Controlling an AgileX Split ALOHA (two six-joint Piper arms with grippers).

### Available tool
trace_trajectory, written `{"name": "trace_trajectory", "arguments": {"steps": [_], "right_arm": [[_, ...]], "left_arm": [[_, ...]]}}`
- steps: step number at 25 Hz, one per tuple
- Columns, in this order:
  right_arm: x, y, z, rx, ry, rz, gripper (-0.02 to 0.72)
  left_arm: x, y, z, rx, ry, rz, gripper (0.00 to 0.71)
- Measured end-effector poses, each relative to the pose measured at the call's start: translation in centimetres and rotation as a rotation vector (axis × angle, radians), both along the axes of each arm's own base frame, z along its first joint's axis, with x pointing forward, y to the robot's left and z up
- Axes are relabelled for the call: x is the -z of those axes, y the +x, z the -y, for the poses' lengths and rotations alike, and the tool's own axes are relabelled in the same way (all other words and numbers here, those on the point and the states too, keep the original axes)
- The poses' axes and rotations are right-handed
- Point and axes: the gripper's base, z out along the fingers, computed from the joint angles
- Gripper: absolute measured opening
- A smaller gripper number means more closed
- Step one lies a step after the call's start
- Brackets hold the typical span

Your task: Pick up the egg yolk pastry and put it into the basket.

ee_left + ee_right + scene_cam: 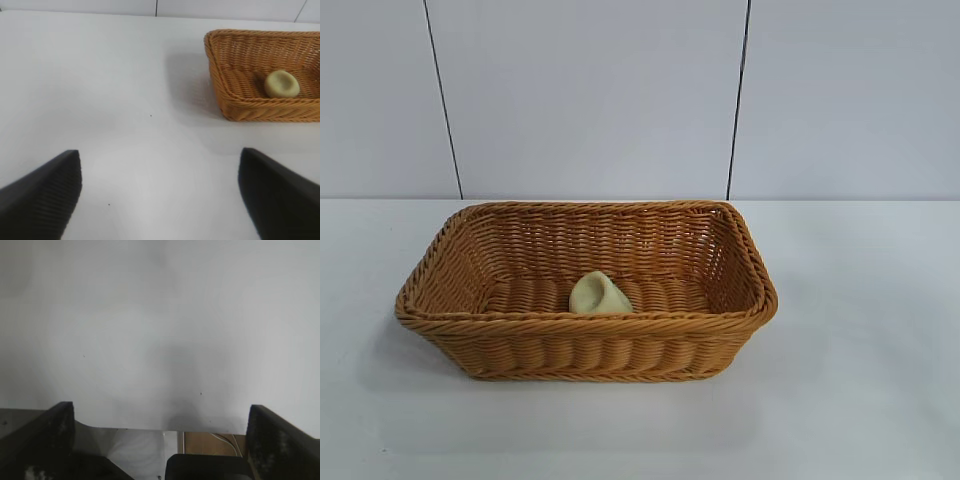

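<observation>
The egg yolk pastry, a small pale cream-yellow lump with a dented top, lies inside the basket, an orange-brown wicker one at the middle of the white table. The left wrist view shows the pastry on the floor of the basket, well away from my left gripper. That gripper is open and empty over bare table. My right gripper is open and empty at the table's edge. Neither gripper shows in the exterior view.
The white table spreads on all sides of the basket. A white panelled wall stands behind it. In the right wrist view the table's edge and a dark part below it show.
</observation>
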Motion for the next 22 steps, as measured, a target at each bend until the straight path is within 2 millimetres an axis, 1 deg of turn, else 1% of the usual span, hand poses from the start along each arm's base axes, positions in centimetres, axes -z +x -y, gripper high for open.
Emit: {"name": "trace_trajectory", "arguments": {"steps": [3, 7, 10, 15, 22], "right_arm": [[-0.5, -2.1, -0.1, -0.011, -0.007, 0.111, 0.662], [-2.1, -4.2, -0.1, -0.014, -0.015, 0.289, 0.662], [-2.8, -5.6, -0.1, -0.014, -0.018, 0.389, 0.662], [-3.5, -7.4, -0.2, -0.013, -0.022, 0.512, 0.662], [-4.1, -10.6, -0.3, -0.012, -0.029, 0.718, 0.662]], "left_arm": [[0.0, 0.0, 0.0, 0.000, 0.000, 0.000, 0.615], [0.0, 0.0, 0.0, 0.000, 0.000, 0.000, 0.615], [0.0, 0.0, 0.0, 0.000, 0.000, 0.000, 0.615], [0.0, 0.0, 0.0, 0.000, 0.000, 0.000, 0.615], [0.0, 0.0, 0.0, 0.000, 0.000, 0.000, 0.615]]}}
